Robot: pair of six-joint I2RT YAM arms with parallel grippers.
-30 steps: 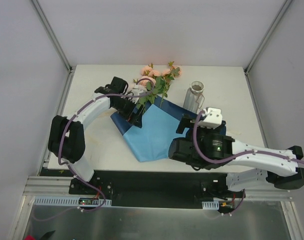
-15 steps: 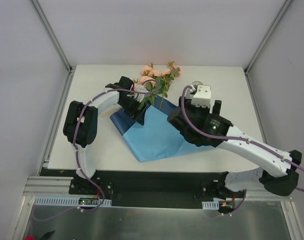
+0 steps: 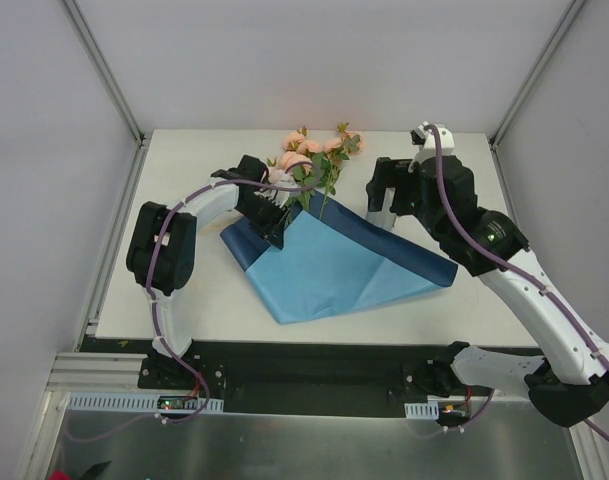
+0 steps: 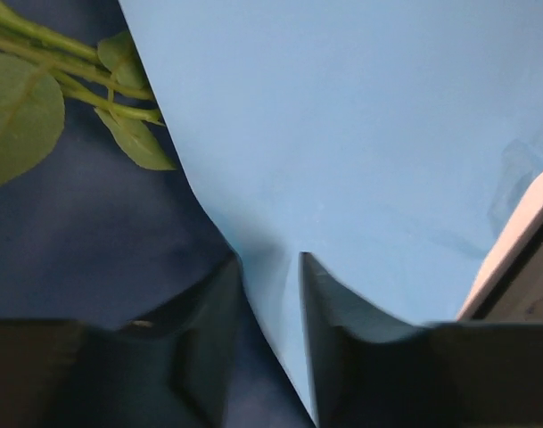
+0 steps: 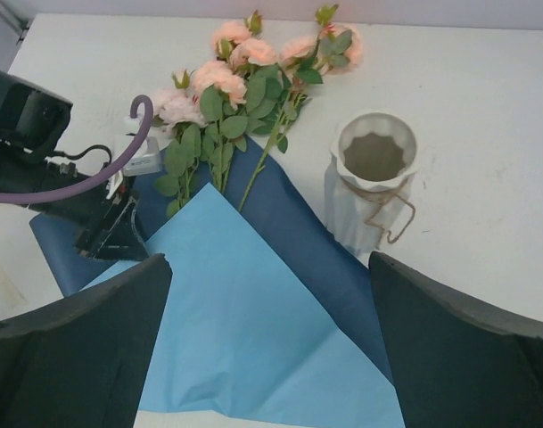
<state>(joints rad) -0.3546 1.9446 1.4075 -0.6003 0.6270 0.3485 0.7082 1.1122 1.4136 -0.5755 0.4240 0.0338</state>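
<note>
Your left gripper point(image 4: 269, 267) is closing at the edge of the light-blue fold of paper point(image 3: 324, 265), near the flowers point(image 3: 312, 165); your right gripper point(image 3: 382, 200) hangs wide open above the vase point(image 5: 356, 205), far right.

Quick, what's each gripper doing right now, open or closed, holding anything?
Left gripper: partly open and closing, not yet pinching the blue wrapping paper.
Right gripper: open, holding nothing.

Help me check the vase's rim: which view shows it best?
Right wrist: the vase stands whole, its wavy rim open to the camera. Top external: the right arm mostly hides it. Left wrist shows only paper and stems.
</note>
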